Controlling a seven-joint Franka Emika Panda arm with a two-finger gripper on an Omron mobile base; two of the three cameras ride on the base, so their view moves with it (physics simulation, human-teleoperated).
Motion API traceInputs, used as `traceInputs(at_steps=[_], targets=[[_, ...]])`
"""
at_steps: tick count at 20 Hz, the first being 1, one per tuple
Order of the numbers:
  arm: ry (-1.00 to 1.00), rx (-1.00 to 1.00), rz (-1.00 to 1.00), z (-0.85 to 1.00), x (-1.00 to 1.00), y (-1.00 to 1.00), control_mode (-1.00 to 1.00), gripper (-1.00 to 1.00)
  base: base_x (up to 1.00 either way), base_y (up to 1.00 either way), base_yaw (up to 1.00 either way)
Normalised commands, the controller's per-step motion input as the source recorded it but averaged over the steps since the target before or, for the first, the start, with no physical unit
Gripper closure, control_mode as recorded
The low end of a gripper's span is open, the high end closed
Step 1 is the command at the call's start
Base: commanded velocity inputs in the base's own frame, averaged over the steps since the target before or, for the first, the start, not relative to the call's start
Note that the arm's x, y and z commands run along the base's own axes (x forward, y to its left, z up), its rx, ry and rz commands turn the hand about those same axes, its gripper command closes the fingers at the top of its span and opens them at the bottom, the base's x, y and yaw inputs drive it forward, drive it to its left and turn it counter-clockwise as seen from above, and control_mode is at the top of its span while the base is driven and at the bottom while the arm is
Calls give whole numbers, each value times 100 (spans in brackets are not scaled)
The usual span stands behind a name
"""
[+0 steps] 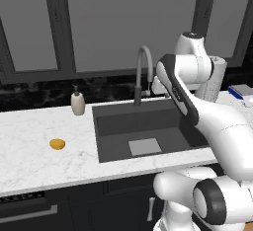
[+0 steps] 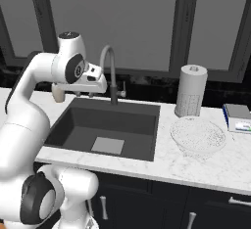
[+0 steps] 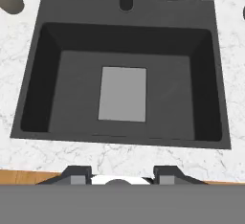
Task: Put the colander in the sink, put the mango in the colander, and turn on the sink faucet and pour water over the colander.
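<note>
The white speckled colander [image 2: 198, 136] sits on the marble counter to the right of the sink [image 2: 88, 125]. On the counter to the left of the sink [image 1: 123, 121] lies the small yellow-orange mango [image 1: 57, 144]. The grey gooseneck faucet [image 1: 144, 67] rises behind the basin, its spout arching over it. My gripper [image 2: 87, 94] hangs high above the sink's left half, close to the faucet [image 2: 109, 66], pointing down. In the hand view its fingertips [image 3: 76, 173] stand wide apart, open, with nothing between them, over the dark basin [image 3: 72, 89] and its lighter grey patch [image 3: 122, 94].
A beige soap bottle [image 1: 77, 103] stands at the sink's back left corner. A paper towel roll [image 2: 191, 91] stands behind the colander, and a blue-and-white box [image 2: 239, 118] lies to its right. Dark windows run behind the counter, and cabinet fronts sit below.
</note>
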Motion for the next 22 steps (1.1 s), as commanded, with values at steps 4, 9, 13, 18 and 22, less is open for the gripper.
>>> traceInputs(at_steps=[4, 9, 13, 18, 22], targets=[[-5, 2, -6, 0, -11, -18, -100, -100, 0, 0, 0], [-3, 9, -18, -11, -24, -76, -100, -100, 0, 0, 0], [0, 5, -29, -24, -25, -97, -100, -100, 0, 0, 0], [3, 4, -39, -23, -11, -99, -100, -100, 0, 0, 0], [7, 3, -34, -19, -7, -97, -100, -100, 0, 0, 0]])
